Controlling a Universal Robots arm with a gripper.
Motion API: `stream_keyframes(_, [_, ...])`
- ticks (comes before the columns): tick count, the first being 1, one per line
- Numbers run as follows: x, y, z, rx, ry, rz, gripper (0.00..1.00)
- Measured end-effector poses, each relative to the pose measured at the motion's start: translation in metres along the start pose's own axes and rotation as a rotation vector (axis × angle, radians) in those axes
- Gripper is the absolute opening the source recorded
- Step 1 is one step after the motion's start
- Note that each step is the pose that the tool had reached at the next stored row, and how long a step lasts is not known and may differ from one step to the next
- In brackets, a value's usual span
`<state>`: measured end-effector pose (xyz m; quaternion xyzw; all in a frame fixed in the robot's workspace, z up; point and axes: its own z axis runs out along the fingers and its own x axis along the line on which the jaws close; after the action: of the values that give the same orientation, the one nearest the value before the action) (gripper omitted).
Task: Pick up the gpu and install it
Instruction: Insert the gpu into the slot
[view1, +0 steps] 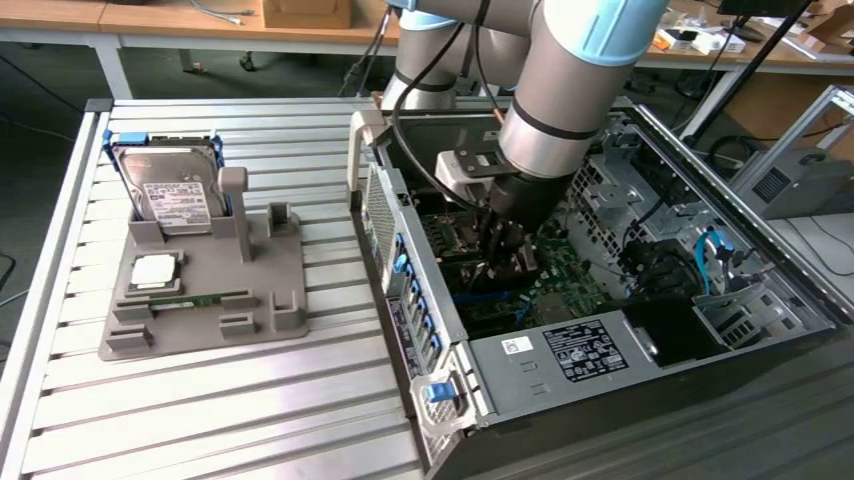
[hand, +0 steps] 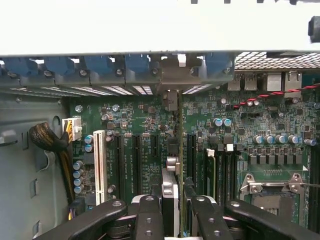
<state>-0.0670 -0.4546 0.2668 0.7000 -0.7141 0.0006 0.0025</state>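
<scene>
My gripper is down inside the open computer case, over the green motherboard. In the wrist view my gripper is shut on the gpu. The gpu is a thin dark card seen edge-on, standing upright between the black fingers. Its edge runs along one of the black expansion slots, and its far end reaches the rear bracket openings under the blue clips. I cannot tell whether the card's edge is seated in the slot.
A grey holder on the slatted table carries a hard drive in a blue frame, a processor chip and a green memory stick. Inside the case are a white slot, a cable bundle and the processor socket.
</scene>
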Motion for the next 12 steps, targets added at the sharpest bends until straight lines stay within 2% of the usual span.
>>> stream_keyframes(12, [-0.0007, -0.0006, 0.0026, -0.0003, -0.0006, 0.009, 0.27])
